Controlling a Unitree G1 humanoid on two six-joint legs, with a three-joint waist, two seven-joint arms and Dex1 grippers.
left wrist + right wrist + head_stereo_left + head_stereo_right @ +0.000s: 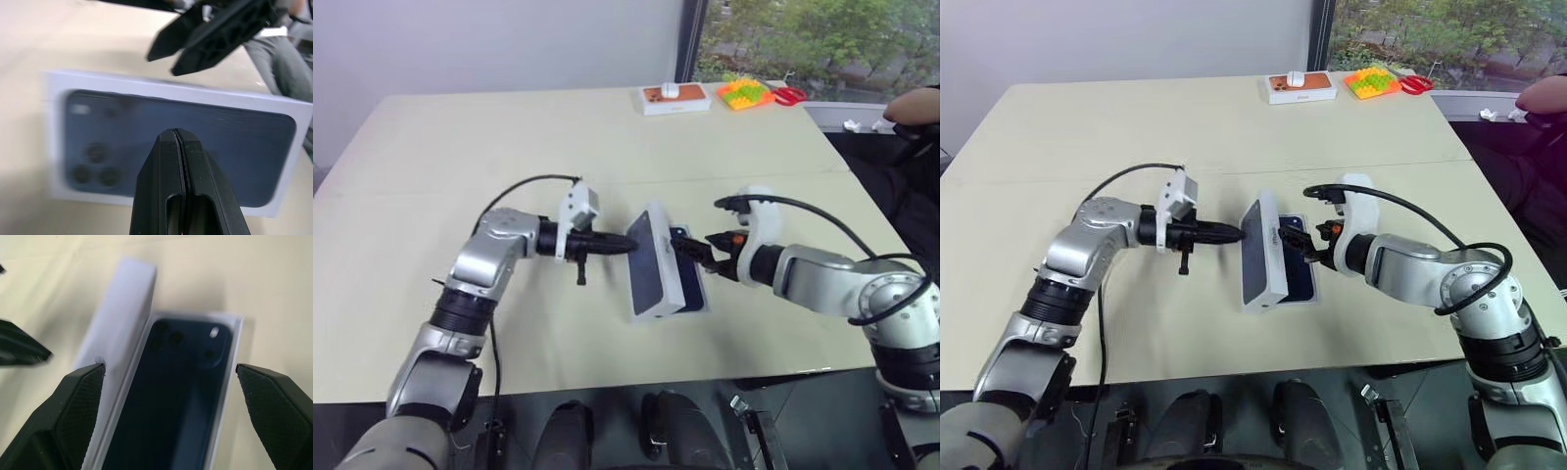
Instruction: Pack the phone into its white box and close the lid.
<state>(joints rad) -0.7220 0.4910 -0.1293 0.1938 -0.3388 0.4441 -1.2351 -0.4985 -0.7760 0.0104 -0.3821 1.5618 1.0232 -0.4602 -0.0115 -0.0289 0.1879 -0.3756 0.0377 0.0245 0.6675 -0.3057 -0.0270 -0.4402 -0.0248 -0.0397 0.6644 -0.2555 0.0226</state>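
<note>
We found the phone (pixel 181 396) lying back-up inside the white box (pixel 234 352) on the table (pixel 607 137). The lid (pixel 647 262) stood tilted on its long edge along the box's left side, printed face toward the left gripper (pixel 628 245), whose fingers were clenched together with their tips at that face, grasping nothing. The right gripper (pixel 690 249) was spread wide and empty beside the box.

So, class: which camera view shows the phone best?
The right wrist view: the phone lies in the white box, camera cluster visible. The eye views show a dark sliver behind the tilted lid; the left wrist view shows the lid's print.
</note>
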